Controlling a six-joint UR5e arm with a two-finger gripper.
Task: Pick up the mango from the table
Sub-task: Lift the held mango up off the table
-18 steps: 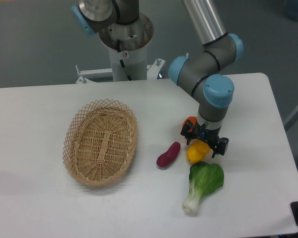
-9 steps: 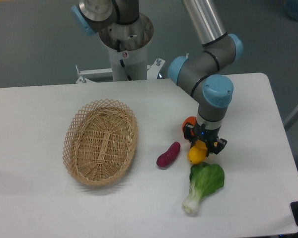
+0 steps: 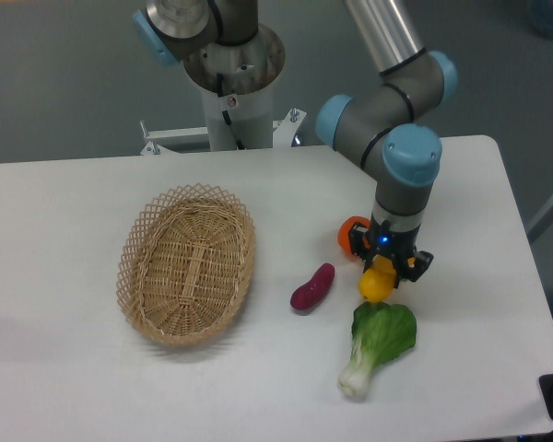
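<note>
Mango (image 3: 377, 284) now held in claw (image 3: 388, 268)

Round orange fruit (image 3: 351, 230) half hidden behind black two-finger gripper (image 3: 388, 269). Glossy yellow mango's (image 3: 378, 284) top covered by gripper fingers.

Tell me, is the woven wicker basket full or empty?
Empty. Only bare weave shows inside the oval wicker basket; the produce lies outside it.

Robot arm descending from upper frame, elbow bent, wrist vertical. Tool (image 3: 384, 273) points straight down above the table (image 3: 64, 387), its two fingers closed against a mango (image 3: 377, 284) held between them.
</note>
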